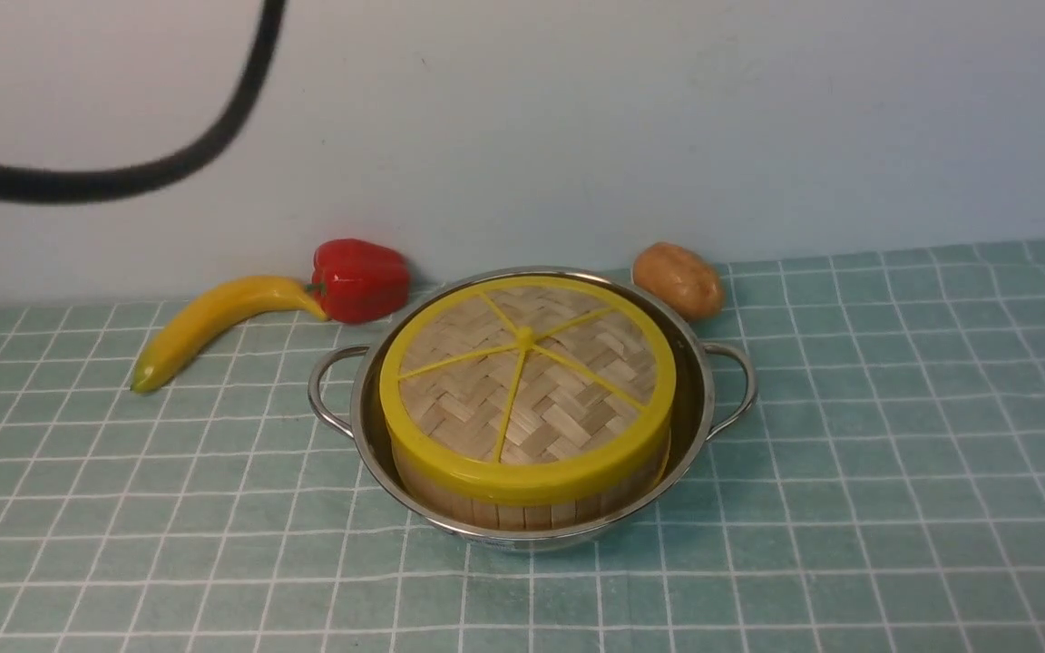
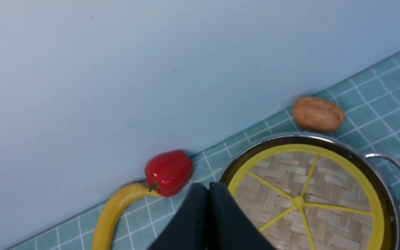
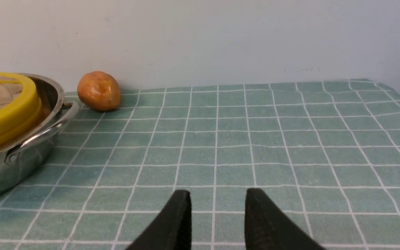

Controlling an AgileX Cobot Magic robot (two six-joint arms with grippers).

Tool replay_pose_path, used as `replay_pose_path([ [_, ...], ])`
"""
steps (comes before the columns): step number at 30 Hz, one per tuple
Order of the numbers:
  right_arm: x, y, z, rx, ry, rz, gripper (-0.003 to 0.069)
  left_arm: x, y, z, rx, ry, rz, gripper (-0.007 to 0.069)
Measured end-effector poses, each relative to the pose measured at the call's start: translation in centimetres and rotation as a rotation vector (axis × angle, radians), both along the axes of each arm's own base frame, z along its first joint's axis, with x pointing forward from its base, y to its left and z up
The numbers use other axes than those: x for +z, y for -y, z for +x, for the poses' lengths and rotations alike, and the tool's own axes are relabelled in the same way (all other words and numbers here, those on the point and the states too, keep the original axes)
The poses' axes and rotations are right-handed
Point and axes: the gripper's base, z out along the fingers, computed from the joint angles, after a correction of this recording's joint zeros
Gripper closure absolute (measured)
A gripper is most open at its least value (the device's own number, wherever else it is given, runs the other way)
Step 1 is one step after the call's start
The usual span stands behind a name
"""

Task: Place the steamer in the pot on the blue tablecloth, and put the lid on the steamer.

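Closest to my front camera runs bare cloth (image 1: pixel 894 453), squares unbroken from the near edge up to the pot (image 1: pixel 702 399). That pot sits mid-cloth with a loop handle out to each side; the steamer (image 1: pixel 522 508) stands inside it, a dark gap ringing it within the steel rim, and the lid (image 1: pixel 527 390) lies flat on the steamer, yellow rim matching its edge. Behind the pot, close to the wall, lie a banana (image 1: pixel 214 322) and a red pepper (image 1: pixel 361 279) touching at the banana's stem end on my left, and a potato (image 1: pixel 678 279) just beside the pot's far rim on my right. My left pincer (image 2: pixel 208 194) hangs above the pot's left rim near the pepper, jaws pressed together with nothing between them. My right pincer (image 3: pixel 217 215) hovers low over cloth well to the right of the pot, jaws parted and empty. On that side the squares run clear to the cloth's far right edge and back to the wall. A black cable (image 1: pixel 169 163) loops across the wall at upper left.
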Motion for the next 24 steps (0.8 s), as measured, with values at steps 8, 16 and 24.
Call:
replay_pose_path([
  [8, 0.0, 0.0, 0.0, 0.0, 0.0, 0.0, 0.0418, 1.5, -1.2, -2.2, 0.0, 0.053, -0.029, 0.0634],
  [16, 0.0, 0.0, 0.0, 0.0, 0.0, 0.0, 0.0417, 1.1, -0.9, -1.6, 0.004, 0.041, -0.016, 0.0631],
  [24, 0.0, 0.0, 0.0, 0.0, 0.0, 0.0, 0.0417, 1.2, -1.2, -1.5, 0.022, 0.051, 0.001, 0.0614],
])
